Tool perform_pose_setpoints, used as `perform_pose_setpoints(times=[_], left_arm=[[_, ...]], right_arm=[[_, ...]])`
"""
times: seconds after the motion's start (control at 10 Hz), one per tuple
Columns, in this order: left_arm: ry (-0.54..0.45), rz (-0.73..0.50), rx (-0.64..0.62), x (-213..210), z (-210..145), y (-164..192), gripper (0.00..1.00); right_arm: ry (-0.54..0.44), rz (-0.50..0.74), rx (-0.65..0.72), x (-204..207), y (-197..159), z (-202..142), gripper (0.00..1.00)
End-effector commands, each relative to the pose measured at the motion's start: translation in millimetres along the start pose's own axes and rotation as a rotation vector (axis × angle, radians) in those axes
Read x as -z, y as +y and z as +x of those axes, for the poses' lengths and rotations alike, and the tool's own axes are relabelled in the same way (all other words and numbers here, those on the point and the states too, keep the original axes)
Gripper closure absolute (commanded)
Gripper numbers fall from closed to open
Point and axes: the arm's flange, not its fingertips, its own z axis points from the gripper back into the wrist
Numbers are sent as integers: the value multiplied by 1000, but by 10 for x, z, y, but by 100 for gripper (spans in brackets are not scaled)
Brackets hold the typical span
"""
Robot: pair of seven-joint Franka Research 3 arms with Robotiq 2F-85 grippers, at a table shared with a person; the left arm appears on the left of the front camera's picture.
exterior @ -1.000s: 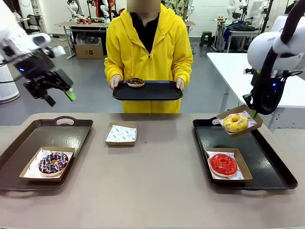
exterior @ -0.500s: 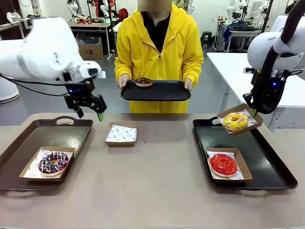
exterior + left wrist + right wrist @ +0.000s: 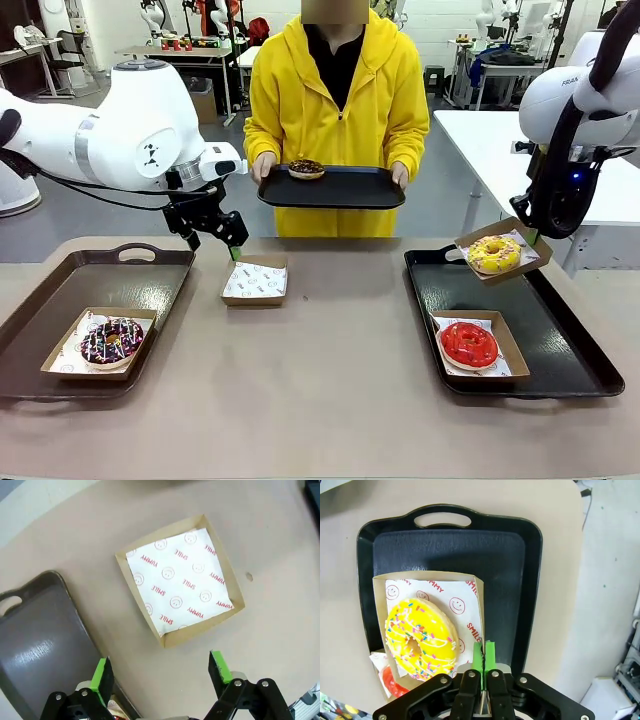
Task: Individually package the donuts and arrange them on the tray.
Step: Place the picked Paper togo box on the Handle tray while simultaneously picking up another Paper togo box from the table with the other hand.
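Observation:
My left gripper [image 3: 213, 243] hangs open just above and left of an empty paper-lined box [image 3: 254, 280]; the left wrist view has that box [image 3: 182, 585] ahead of the open gripper [image 3: 161, 671]. My right gripper [image 3: 533, 238] is shut on the edge of a box carrying the yellow sprinkled donut [image 3: 494, 254], held above the right tray [image 3: 560, 330]. In the right wrist view the gripper [image 3: 483, 660] pinches the box rim beside the yellow donut [image 3: 420, 639]. The red donut [image 3: 468, 344] lies boxed on the right tray. A sprinkled chocolate donut [image 3: 111, 341] is boxed on the left tray [image 3: 60, 290]. A dark chocolate donut [image 3: 306, 169] rests on a tray the person holds.
The person in a yellow hoodie stands at the far edge, both hands holding a black tray [image 3: 340, 190] over it. The left tray's corner [image 3: 40, 640] lies close to my left fingers. Bare tabletop spans the middle and front between the two trays.
My left arm has swung right and down from the far left to the empty box. The person's tray has shifted slightly right. The right arm has not moved.

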Motion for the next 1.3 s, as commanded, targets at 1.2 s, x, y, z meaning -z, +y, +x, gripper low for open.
perform_pose_setpoints(times=[1.2], left_arm=[[69, -147, -221, 526, 259, 252, 1]], right_arm=[[108, 109, 192, 674, 25, 266, 99]])
